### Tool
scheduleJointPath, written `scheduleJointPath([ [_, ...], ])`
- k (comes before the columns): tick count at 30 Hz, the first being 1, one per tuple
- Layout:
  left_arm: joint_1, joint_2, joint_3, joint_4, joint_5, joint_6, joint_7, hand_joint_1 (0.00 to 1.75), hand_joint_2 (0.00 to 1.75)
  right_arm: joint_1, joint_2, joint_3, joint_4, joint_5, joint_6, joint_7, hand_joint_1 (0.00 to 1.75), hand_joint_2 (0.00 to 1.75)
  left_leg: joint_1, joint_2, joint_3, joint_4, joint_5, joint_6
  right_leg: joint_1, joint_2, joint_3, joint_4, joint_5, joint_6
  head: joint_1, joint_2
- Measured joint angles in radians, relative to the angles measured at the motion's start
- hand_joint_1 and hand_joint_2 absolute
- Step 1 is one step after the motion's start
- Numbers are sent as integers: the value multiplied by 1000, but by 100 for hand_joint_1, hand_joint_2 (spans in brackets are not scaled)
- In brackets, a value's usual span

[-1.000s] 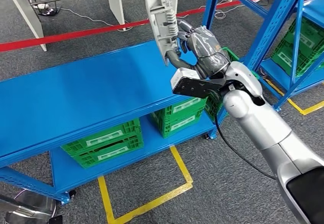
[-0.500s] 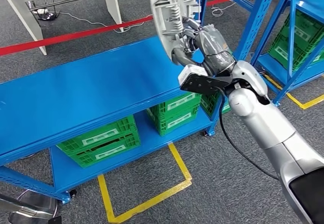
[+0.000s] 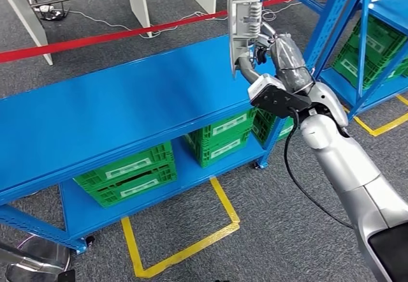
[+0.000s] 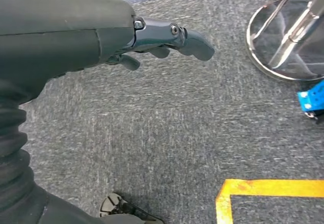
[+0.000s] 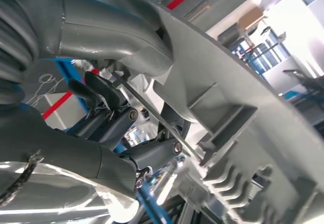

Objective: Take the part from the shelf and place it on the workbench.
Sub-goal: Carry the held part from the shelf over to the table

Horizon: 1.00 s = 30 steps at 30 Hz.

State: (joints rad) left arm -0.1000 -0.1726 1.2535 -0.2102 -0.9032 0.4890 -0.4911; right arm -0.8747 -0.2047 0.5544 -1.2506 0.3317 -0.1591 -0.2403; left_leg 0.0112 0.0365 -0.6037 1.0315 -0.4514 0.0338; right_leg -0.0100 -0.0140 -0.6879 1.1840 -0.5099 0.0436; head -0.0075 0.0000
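Note:
A long light-grey moulded part [image 3: 242, 20] with ribs and a spring stands upright above the right end of the blue shelf top [image 3: 110, 113]. My right hand [image 3: 276, 55] grips its lower end, thumb and fingers wrapped around the edge. In the right wrist view the grey part [image 5: 237, 122] runs across the picture with my right hand [image 5: 114, 107] clamped on it. My left hand [image 4: 126, 36] hangs beside my body over grey carpet, its fingers held out nearly straight with nothing in them.
Green crates [image 3: 127, 173] [image 3: 224, 135] sit on the lower shelf level. A blue rack upright [image 3: 332, 20] stands close to the right of my hand, with more green crates [image 3: 380, 49] behind it. A red barrier tape [image 3: 96, 36] and white table legs [image 3: 137, 1] lie beyond. Yellow floor lines [image 3: 192, 247] mark the carpet.
The whole view has shifted only slightly, so the camera has hardly moved. My right hand with the part has shifted rightward in the picture and the part now shows edge-on.

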Motion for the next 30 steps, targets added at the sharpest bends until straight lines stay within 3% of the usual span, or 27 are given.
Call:
scheduleJointPath([
  [2, -1, 0, 0, 0, 0, 0, 0, 0, 175, -1, -1, -4, -3, -1, 0, 0, 175, 175, -5, 9, -2, 4, -2, -8, 6, -34, 67, -126, 38, -7, 0, 0],
  [4, -1, 1, -1, 0, 0, 0, -1, 0, 175, 0, -1, -6, -5, -2, -1, 0, 175, 175, -11, 21, -5, 6, -1, -17, 13, -46, 84, -163, 39, -17, -1, 0],
  [6, -1, 1, -1, 0, 0, 0, -1, 0, 175, 2, -2, -9, -7, -2, -1, 0, 175, 175, -10, 32, -6, 9, -3, -26, 11, -28, 80, -165, 46, -30, 0, 0],
  [8, -1, 2, -1, 0, 0, 0, -1, 0, 175, 2, -4, -11, -8, -2, -1, 1, 175, 175, -8, 14, -19, 46, -36, -36, 7, -11, 78, -169, 53, -42, -1, 0],
  [11, 0, 2, -1, 0, -1, -5, -2, 0, 175, 3, -4, -10, -9, -1, -1, 3, 175, 175, -5, -23, -87, 219, -128, -43, 7, 17, 76, -170, 57, -49, -4, 0],
  [12, 0, 2, -1, 0, -2, -8, -3, 0, 175, 3, -4, -10, -9, 0, -1, 4, 175, 175, -5, -26, -104, 264, -140, -43, 8, 28, 76, -169, 57, -50, -4, 0],
  [13, 0, 3, -1, 0, -3, -10, -4, 0, 175, 3, -4, -11, -10, 1, -1, 6, 175, 175, -5, -28, -108, 276, -134, -41, 9, 39, 76, -169, 58, -50, -4, 0],
  [15, -3, 3, -3, 0, -4, -14, -6, 0, 175, 0, -7, -14, -12, 5, -1, 10, 175, 175, -5, -38, -69, 192, -71, -33, 11, 60, 77, -167, 58, -50, -4, 0],
  [17, -7, 5, -5, 0, -3, -19, -12, 0, 175, -4, -11, -20, -19, 7, -1, 15, 175, 175, -5, -70, -14, 74, -18, -21, 10, 78, 75, -165, 60, -47, -3, 0],
  [19, -13, 7, -7, 0, 2, -28, -22, 0, 175, -8, -19, -28, -30, 9, -3, 18, 175, 175, -6, -89, 7, 22, -13, -14, 6, 93, 63, -163, 65, -36, -4, 0],
  [21, -21, 6, -7, 0, 11, -36, -30, 0, 175, -9, -35, -35, -43, 11, -4, 19, 175, 175, -6, -77, 8, 6, -13, -10, 2, 104, 53, -164, 71, -23, -6, 0],
  [23, -26, 5, -7, -1, 21, -40, -36, 0, 175, -10, -53, -42, -55, 12, -4, 19, 175, 175, -1, -60, 13, -7, -7, -4, 4, 82, 35, -140, 52, -13, 0, 0],
  [25, -27, 5, -7, -1, 24, -44, -40, 0, 175, -11, -66, -49, -64, 12, -4, 19, 175, 175, 0, -41, 16, -13, -3, 1, 5, 42, -14, -40, 1, -5, 6, 0],
  [27, -28, 5, -7, -1, 25, -46, -41, 0, 175, -4, -81, -55, -74, 12, -4, 19, 175, 175, 0, -22, 16, -13, -4, 3, 1, 25, -71, 79, -41, 4, 8, 0],
  [28, -28, 5, -7, -1, 26, -46, -42, 0, 175, 0, -92, -58, -80, 12, -4, 19, 175, 175, 0, -13, 16, -12, -4, 2, -1, 22, -82, 102, -41, 7, 8, 0],
  [29, -29, 5, -7, -1, 27, -47, -44, 0, 175, 5, -104, -62, -86, 12, -4, 19, 175, 175, 0, -5, 17, -12, -5, 1, -3, 18, -74, 86, -23, 9, 8, 0],
  [30, -30, 4, -7, -1, 27, -47, -45, 0, 175, 8, -116, -67, -93, 11, -4, 19, 175, 175, 0, 4, 18, -11, -7, -1, -4, 10, -46, 32, 9, 10, 8, 0],
])
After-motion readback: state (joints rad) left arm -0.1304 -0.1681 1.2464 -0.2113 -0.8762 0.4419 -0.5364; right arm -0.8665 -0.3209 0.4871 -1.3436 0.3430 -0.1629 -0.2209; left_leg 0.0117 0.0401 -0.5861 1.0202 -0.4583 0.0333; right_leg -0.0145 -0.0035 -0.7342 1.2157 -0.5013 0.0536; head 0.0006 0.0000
